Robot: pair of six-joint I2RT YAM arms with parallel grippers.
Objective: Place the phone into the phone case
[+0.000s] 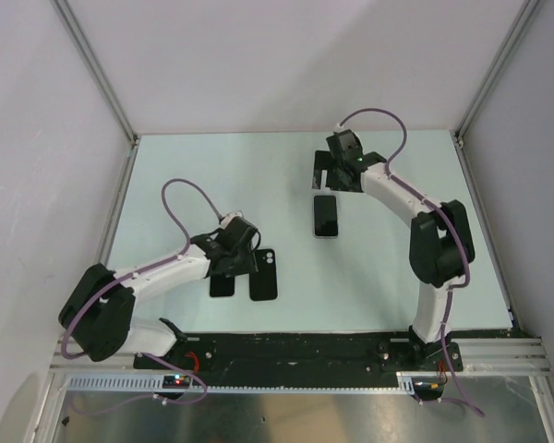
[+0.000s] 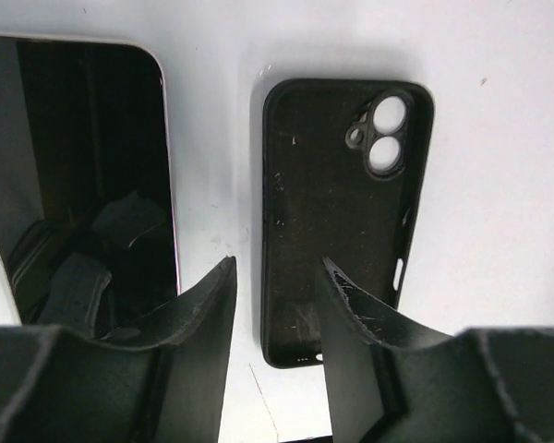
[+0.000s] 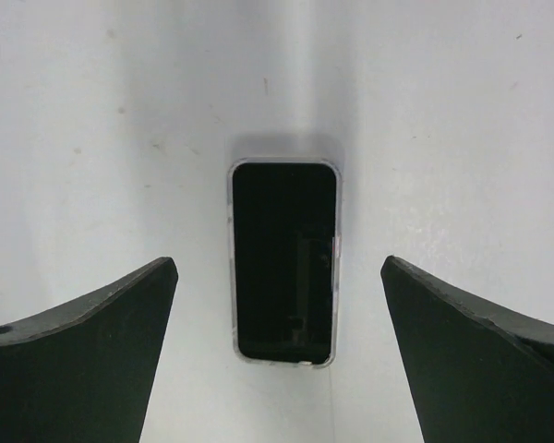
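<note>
My left claw (image 2: 277, 272): fingers a narrow gap apart, gripping nothing, above the case (image 2: 337, 212) edge that faces a phone (image 2: 83, 175). Case lies hollow side up on the counter (image 2: 499, 231), just beside that phone. My right claw (image 3: 278, 268): spread wide, empty, over a second phone (image 3: 283, 212).

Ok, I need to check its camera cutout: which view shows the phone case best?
Left wrist: the phone case lies open side up, cutout clear, only its near end hidden. Top external shows it small; right wrist misses it.
</note>
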